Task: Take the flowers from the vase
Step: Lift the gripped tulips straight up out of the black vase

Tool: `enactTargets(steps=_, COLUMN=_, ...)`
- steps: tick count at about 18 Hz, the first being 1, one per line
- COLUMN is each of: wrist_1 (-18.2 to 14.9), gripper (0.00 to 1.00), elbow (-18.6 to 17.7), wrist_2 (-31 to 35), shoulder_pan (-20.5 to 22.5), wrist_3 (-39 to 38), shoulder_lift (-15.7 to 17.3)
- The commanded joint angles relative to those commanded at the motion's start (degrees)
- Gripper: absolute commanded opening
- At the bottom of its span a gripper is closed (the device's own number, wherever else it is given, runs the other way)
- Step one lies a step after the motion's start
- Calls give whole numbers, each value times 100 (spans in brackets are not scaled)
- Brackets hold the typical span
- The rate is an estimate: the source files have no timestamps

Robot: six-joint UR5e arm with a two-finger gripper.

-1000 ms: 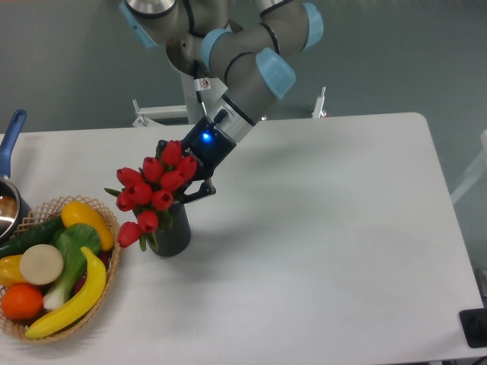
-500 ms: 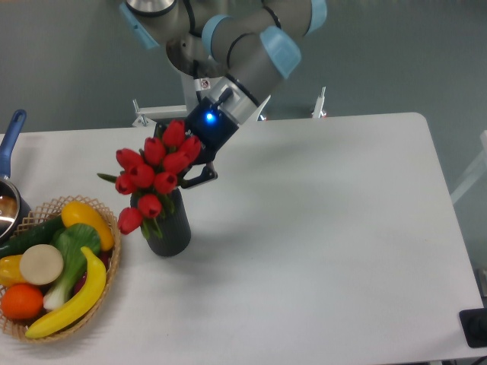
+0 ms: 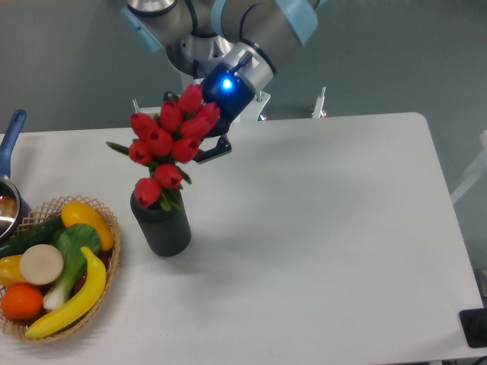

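The flowers [image 3: 171, 141], a bunch of red tulip buds with green leaves, hang above the vase [image 3: 161, 226], a dark matte cylinder standing left of centre on the white table. The lowest buds sit just over the vase's mouth, and I cannot tell whether the stems are still inside it. My gripper [image 3: 199, 137] comes in from the upper right, shut on the flowers, its black fingers [image 3: 214, 150] showing behind the bunch and a blue light glowing on its wrist.
A wicker basket [image 3: 105, 217] with a banana, orange, and other fruit and vegetables sits at the left front, close to the vase. A pot with a blue handle [image 3: 11, 141] stands at the left edge. The white table [image 3: 327, 228] stretches right.
The gripper has risen and shifted slightly right with the flowers. The bunch has lifted from resting low on the vase to hanging above its mouth. The vase has stayed in place.
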Motion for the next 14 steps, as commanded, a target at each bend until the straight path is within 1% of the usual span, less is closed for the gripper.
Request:
enactTargets(steps=2, wrist_1=0, gripper=0, elbow=97, wrist_2=-36, shoulder_pan=96, wrist_3=-184, shoulder_lift=9)
enactTargets(steps=6, wrist_1=0, gripper=0, elbow=342, wrist_2=-106, shoulder_pan=246, wrist_3=-229, shoulder_lift=0)
enactTargets(steps=8, wrist_1=-9, gripper=0, elbow=614, wrist_2=-106, shoulder_pan=334, wrist_3=-308, shoulder_lift=-44)
enactTargets(steps=11, wrist_1=0, gripper=0, elbow=870, wrist_2=-89, shoulder_pan=509, wrist_3=-274, shoulder_lift=-79)
enactTargets(steps=12, wrist_1=0, gripper=0, elbow=966, wrist_2=-63, shoulder_pan=588, wrist_3=-221, shoulder_lift=-149)
enactTargets(steps=14, wrist_1=0, gripper=0, elbow=1168, wrist_2=8, shoulder_pan=668, wrist_3=129, shoulder_lift=-456)
